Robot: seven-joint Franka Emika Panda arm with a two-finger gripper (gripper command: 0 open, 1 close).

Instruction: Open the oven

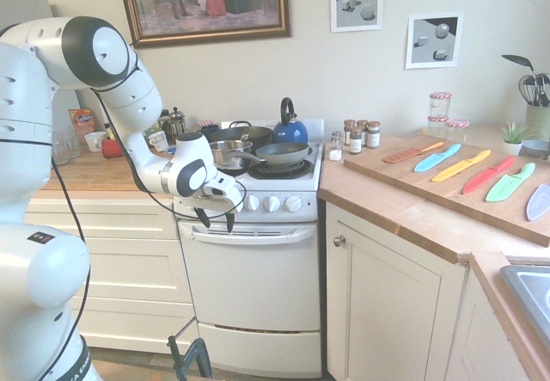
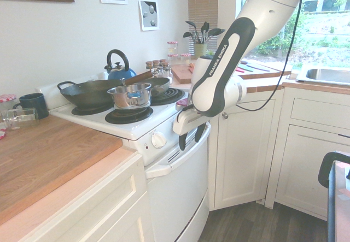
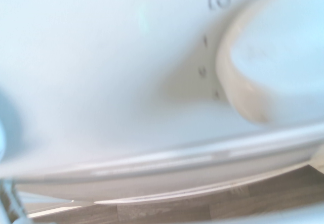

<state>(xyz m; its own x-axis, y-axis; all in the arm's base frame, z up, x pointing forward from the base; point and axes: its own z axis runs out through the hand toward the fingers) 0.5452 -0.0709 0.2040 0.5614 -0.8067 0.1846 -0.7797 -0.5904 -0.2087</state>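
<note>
Our claw [image 2: 191,139] hangs with fingers apart and empty at the handle [image 2: 180,157], likely so we can hook it; the oven [image 1: 251,282] stands between the cabinets, its door shut.

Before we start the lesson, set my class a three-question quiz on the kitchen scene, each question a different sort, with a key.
1. True or false: the oven door is open.

2. Multiple choice: what colour is the kettle at the back of the stove?
A) red
B) blue
C) green

3. Fill in the blank: the claw has its two fingers apart, and the long bar below the row of knobs is the oven door's ______.

Key: 1. false; 2. B; 3. handle
</note>
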